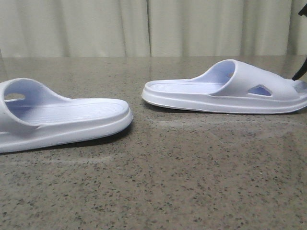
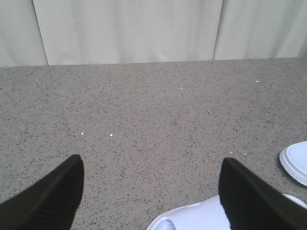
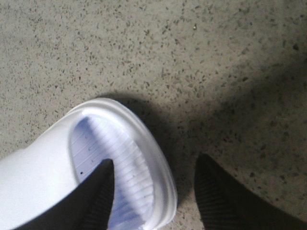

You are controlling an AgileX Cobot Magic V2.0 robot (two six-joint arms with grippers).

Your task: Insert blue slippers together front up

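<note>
Two pale blue slippers lie flat on the speckled table. The left slipper [image 1: 62,120] has its strap at the far left and its open end toward the middle. The right slipper [image 1: 225,91] has its strap at the right. My right gripper [image 3: 153,191] is open and straddles that slipper's [image 3: 48,167] end rim, one finger [image 3: 98,196] over the ribbed footbed and the other over the table. A black part of it shows at the front view's right edge [image 1: 300,72]. My left gripper [image 2: 151,191] is open and empty above the left slipper [image 2: 201,218].
The grey speckled table [image 1: 158,182] spreads in front of the slippers. A pale curtain [image 1: 153,28] hangs behind its far edge. The end of the right slipper [image 2: 295,163] shows at the edge of the left wrist view.
</note>
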